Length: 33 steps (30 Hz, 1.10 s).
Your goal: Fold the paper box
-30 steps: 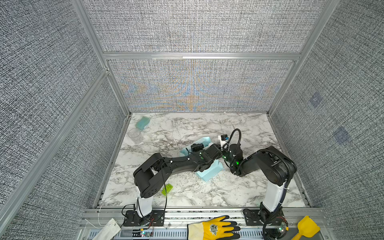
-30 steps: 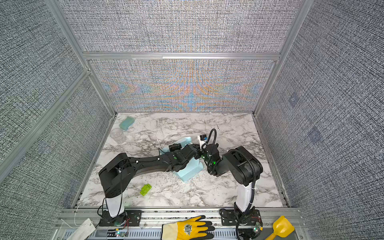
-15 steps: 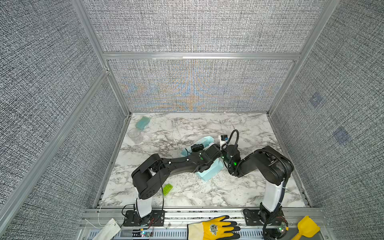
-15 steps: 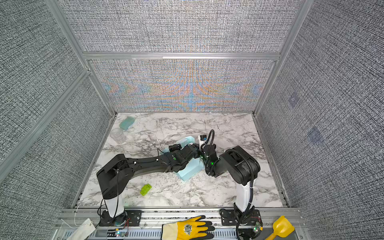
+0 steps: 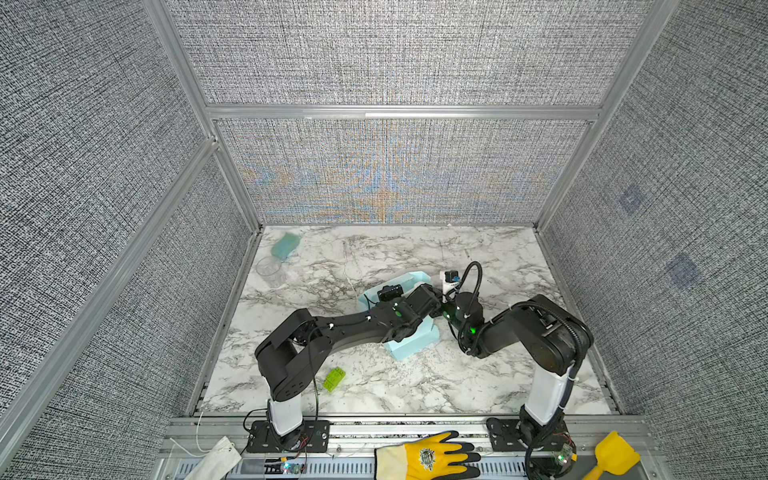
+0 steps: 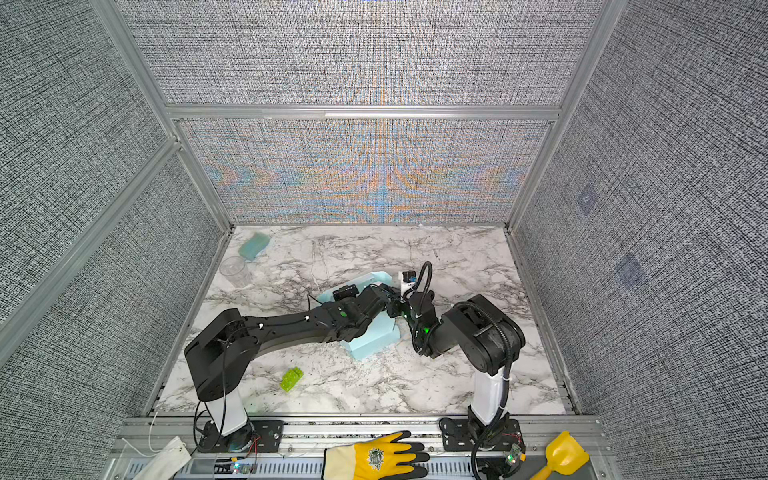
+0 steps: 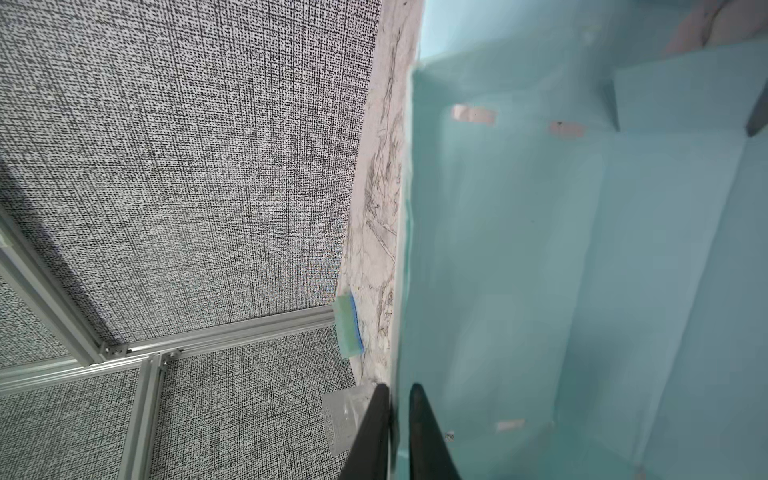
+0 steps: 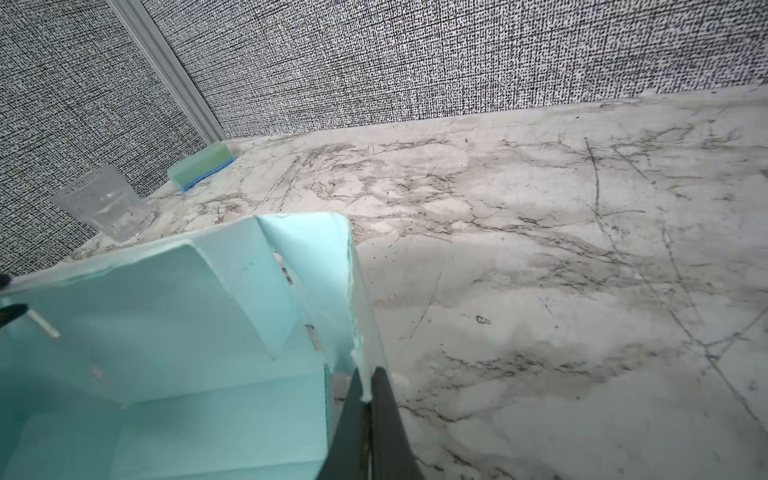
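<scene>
1. Paper box (image 5: 411,347): pale blue, on the bench (image 5: 374,257) near the centre in both top views (image 6: 372,343). It is half formed, with walls raised, flaps loose and small slots cut in its panels. The left arm crosses over its middle.
2. Left tool (image 7: 399,399): at the lower middle of the left wrist view, its two dark fingers stand on either side of one upright box wall. A sliver of gap shows, and I cannot tell whether they pinch it.
3. Right tool (image 8: 365,386): clamped tight on the thin edge of a corner flap of the box, at the lower middle of the right wrist view.
4. Writing: the yellow glove (image 5: 428,459) at the bottom edge carries a round emblem on its back, too small to read. The clear cup (image 8: 104,205) shows faint markings, blurred.
5. Other things:
   - A sponge (image 5: 285,245), green over blue, lies in the bench's far left corner, near the cup.
   - A lime brick (image 5: 334,379) lies at lower left of the box.
   - A yellow scoop (image 5: 613,455) sits in the lower right corner.
6. Surface: the bench is white marble pattern with grey veins, scratched and scuffed in the right wrist view.
7. Room: grey woven walls (image 5: 395,54) close three sides, held in an aluminium frame (image 5: 399,112). The back panel shows coloured shimmer.
</scene>
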Motion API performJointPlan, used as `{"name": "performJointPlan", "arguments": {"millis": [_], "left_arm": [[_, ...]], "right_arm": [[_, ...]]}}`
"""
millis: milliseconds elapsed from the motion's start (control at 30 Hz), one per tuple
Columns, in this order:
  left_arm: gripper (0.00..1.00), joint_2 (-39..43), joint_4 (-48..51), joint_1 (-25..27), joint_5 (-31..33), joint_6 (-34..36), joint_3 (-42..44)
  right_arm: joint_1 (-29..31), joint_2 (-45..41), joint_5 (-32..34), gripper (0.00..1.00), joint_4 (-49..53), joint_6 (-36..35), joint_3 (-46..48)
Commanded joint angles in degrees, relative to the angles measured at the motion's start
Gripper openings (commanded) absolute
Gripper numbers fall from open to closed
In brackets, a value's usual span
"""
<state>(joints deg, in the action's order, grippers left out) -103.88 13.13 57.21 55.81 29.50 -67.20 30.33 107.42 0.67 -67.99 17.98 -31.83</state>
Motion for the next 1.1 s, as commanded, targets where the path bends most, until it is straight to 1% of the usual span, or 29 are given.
{"name": "performJointPlan", "arguments": {"millis": [0, 100, 467, 500, 633, 667, 767, 1067], "left_arm": [[0.17, 0.5, 2.3, -0.3, 0.2, -1.7, 0.4], [0.21, 0.6, 3.3, -0.3, 0.3, -2.3, 0.5], [0.21, 1.4, 2.9, -2.2, 0.6, -1.9, 2.4], [0.20, 1.3, 2.7, -2.4, 0.7, -1.7, 2.6], [0.10, 1.2, 1.2, -3.5, 0.6, -0.8, 3.0], [0.06, 1.2, 0.8, -3.6, 0.3, -0.5, 3.0], [0.01, 1.1, -0.8, -3.9, 0.2, 0.4, 3.0], [0.00, 0.5, -2.8, -4.0, 0.3, 1.6, 3.1]], "right_arm": [[0.0, -0.7, 1.0, 0.00, -2.6, -0.3, 0.3], [0.0, -1.1, 1.3, 0.00, -2.6, -0.5, 0.5], [0.1, -1.7, 0.8, 0.00, -2.9, -0.6, 0.8], [0.1, -1.7, 0.7, 0.00, -2.9, -0.7, 0.9], [0.1, -2.0, 0.6, 0.00, -3.1, -0.7, 1.0], [0.1, -1.9, 0.5, 0.00, -3.1, -0.7, 1.0], [0.1, -2.1, 0.4, 0.00, -3.1, -0.7, 1.1], [1.0, -5.2, 0.3, 0.00, -1.5, -1.2, 2.6]]}}
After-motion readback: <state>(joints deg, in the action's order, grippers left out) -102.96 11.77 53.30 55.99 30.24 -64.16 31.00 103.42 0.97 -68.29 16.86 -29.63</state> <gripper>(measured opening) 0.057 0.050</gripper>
